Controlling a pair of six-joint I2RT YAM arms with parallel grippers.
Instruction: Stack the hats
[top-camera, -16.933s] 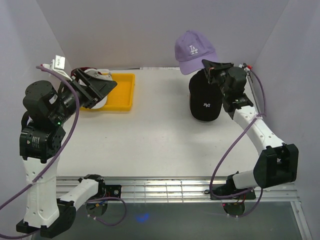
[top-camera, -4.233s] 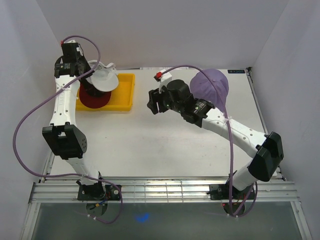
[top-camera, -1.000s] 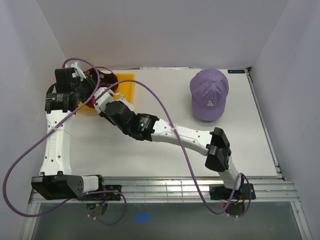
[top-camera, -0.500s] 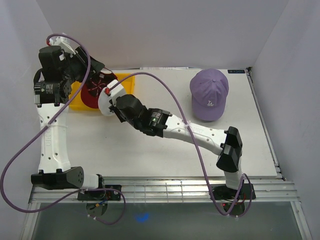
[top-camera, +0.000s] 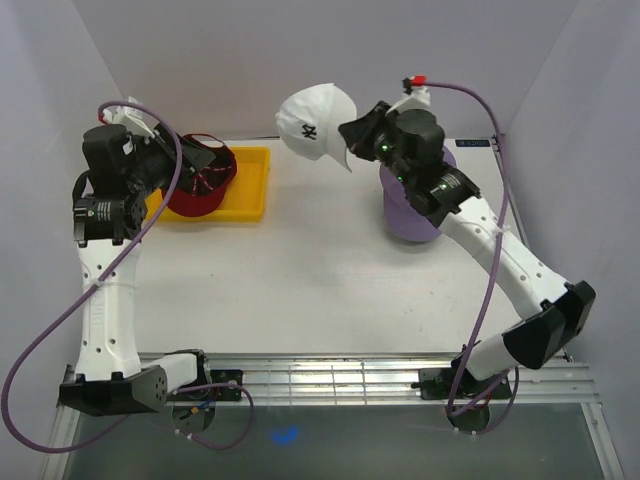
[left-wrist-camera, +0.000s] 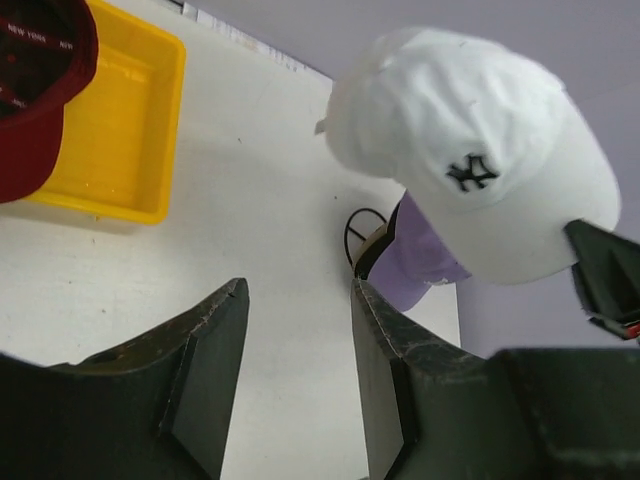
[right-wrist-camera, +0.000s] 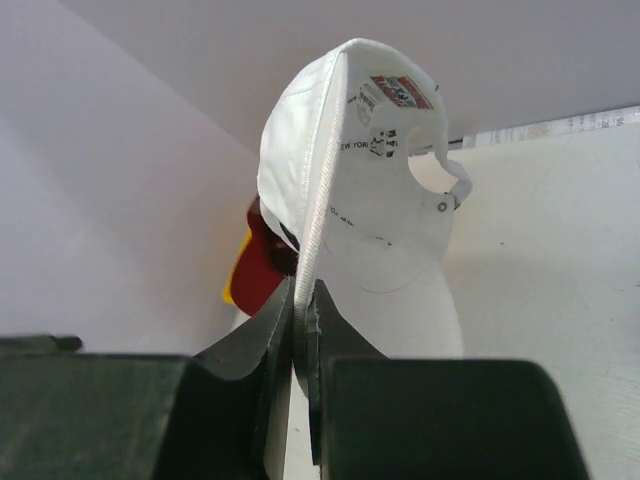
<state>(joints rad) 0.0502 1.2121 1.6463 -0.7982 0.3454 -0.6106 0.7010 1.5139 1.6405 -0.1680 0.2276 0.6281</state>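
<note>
Swung over from the yellow tray (top-camera: 252, 190), the white cap (top-camera: 312, 125) hangs brim-pinched in the right gripper (right-wrist-camera: 303, 300) near the lavender cap (top-camera: 410, 215), while the left gripper (left-wrist-camera: 298, 300) gapes empty and the dark red cap (top-camera: 200, 182) waits unstacked.

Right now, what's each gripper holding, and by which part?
Right gripper pinches the white NY cap by its brim edge, aloft. Left gripper open, holding nothing.

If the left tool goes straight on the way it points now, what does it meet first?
The left tool would probably meet the bare table first, between the yellow tray and the lavender cap; depth is unclear.
</note>
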